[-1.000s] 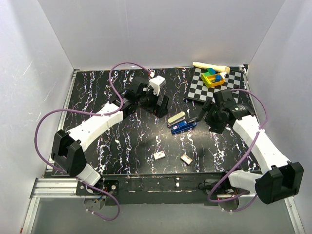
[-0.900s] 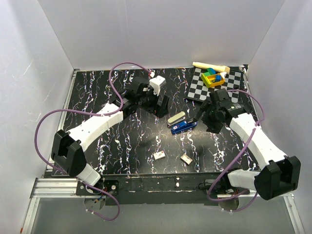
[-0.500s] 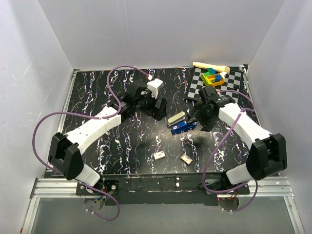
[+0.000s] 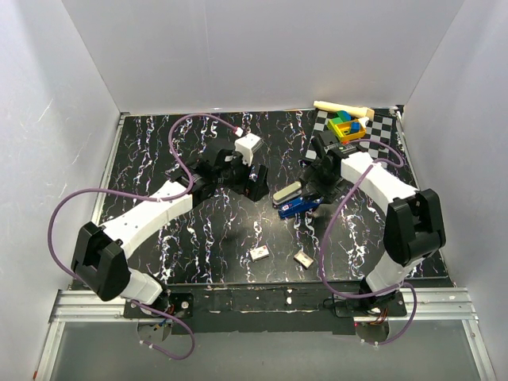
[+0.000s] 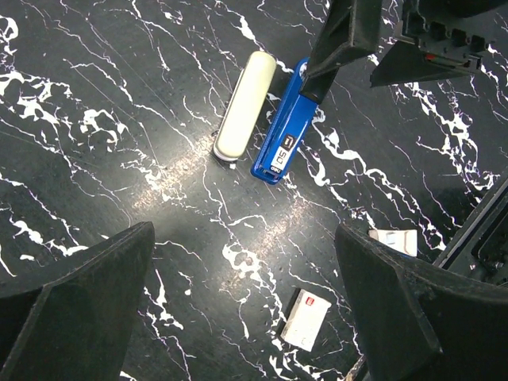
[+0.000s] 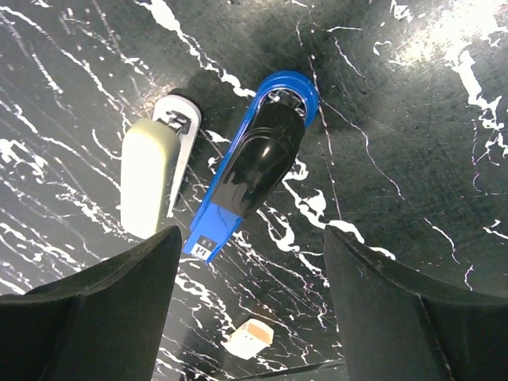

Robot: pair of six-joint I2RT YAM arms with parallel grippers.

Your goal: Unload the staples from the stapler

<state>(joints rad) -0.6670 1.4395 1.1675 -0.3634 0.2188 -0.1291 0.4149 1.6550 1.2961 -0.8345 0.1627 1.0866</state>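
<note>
Desk point(image 4: 159, 159): black marbled top; it carries everything below.
Right arm point(image 4: 377, 184): has swung in from the 3 o'clock edge and now folds over the stapler's 2 o'clock end.
Left arm point(image 4: 151, 214): has drawn back slightly toward the front left, with its wrist at the stapler's 9 o'clock.
Checkered board point(image 4: 382, 132): at the 1 o'clock corner, unmoved.
Stapler point(image 4: 295, 199): at 3 o'clock of the desk's centre, in the same spot as before. It lies flat, with a separate beige stapler beside the blue body.
Right jaws: spread wide, holding nothing. The left wrist view shows one finger point(image 5: 343, 36) over the blue body's end; whether it touches, I cannot tell.
Left jaws: spread wide, empty, hovering.
Small white boxes point(image 4: 259, 253): at 6 to 7 o'clock of the stapler, untouched.
Meaning: this is likely the end of the approach. No grip has been made and the staples are not yet out.
</note>
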